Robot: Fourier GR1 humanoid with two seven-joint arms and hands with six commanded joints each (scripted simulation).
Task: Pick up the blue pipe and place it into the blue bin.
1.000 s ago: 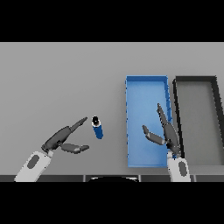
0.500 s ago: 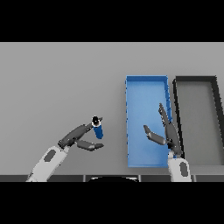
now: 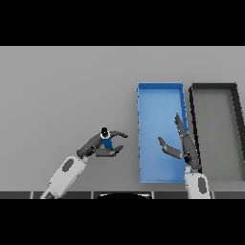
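The blue pipe [image 3: 107, 141], short with a black end, stands on the grey table left of the blue bin [image 3: 160, 97]. My left hand [image 3: 92, 148] reaches in from the lower left and has its fingers and thumb curled round the pipe, fingers past it on the far side and thumb below. Over the bin's right part my right hand [image 3: 184, 145] stays open, fingers straight and pointing away, thumb out to the left.
A black bin [image 3: 214, 87] stands directly right of the blue bin, their long walls almost touching. The grey table [image 3: 67, 86] stretches wide to the left and behind the pipe.
My left hand has moved right to the pipe and its fingers have closed round it. The right hand has held still.
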